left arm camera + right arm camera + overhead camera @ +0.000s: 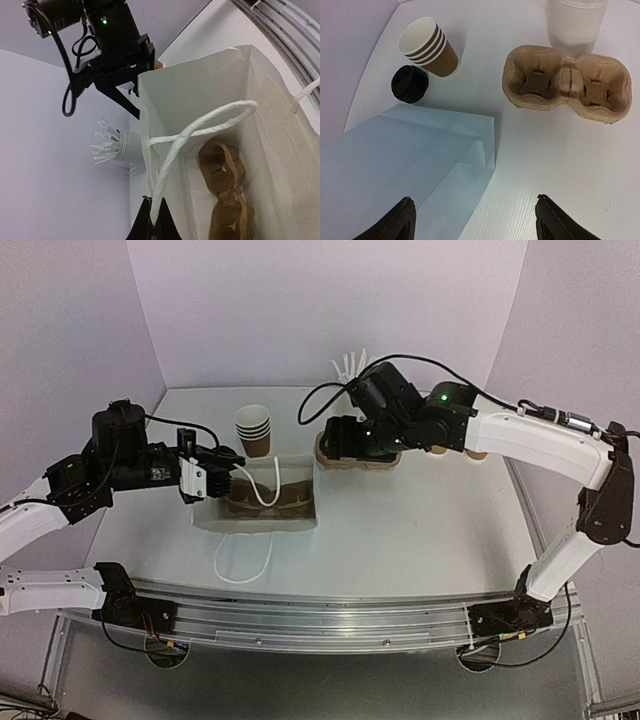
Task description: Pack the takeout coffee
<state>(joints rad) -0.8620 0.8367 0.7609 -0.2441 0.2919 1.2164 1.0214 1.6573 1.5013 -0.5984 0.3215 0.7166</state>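
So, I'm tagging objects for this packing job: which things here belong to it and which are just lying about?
Job: stacked brown cups, black lids, empty pulp carrier, second pulp carrier, white handled bag.
Other: white cup of sticks.

White paper bag (255, 524) stands upright, centre-left of surface (420, 530); one rope handle (243, 562) trails twd near edge. White cup w/ sticks (125, 146) stands at back.

White table (420, 520): paper bag (420, 160), cup stack (427, 47), black lids (410, 84), pulp carrier (567, 82), stick cup (129, 146).
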